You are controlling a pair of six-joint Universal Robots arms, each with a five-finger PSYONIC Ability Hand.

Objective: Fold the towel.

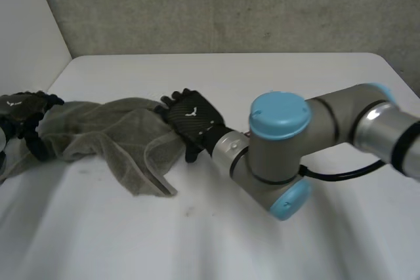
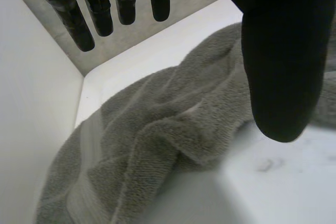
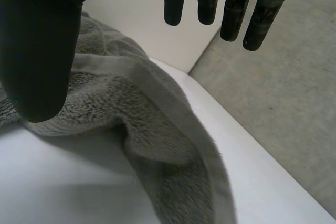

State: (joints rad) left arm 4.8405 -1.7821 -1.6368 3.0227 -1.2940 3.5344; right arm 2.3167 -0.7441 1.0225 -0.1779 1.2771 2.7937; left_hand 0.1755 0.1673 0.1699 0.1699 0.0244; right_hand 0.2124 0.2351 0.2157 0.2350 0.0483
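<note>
- As it lies on the left part of the white table [image 1: 262,77], the grey towel [image 1: 111,139] is crumpled and bunched, with one flap hanging toward the table's near edge.
- The left hand [image 1: 26,113] is at the towel's left end. In its wrist view its fingers [image 2: 100,14] are straight and apart from the thumb [image 2: 283,61], the cloth is below the palm, and nothing is pinched.
- The right hand [image 1: 193,119] is at the towel's right end, also spread: straight fingers above the cloth, thumb beside a thick fold, holding nothing.
- The right arm [image 1: 289,149] reaches across the table's middle.
</note>
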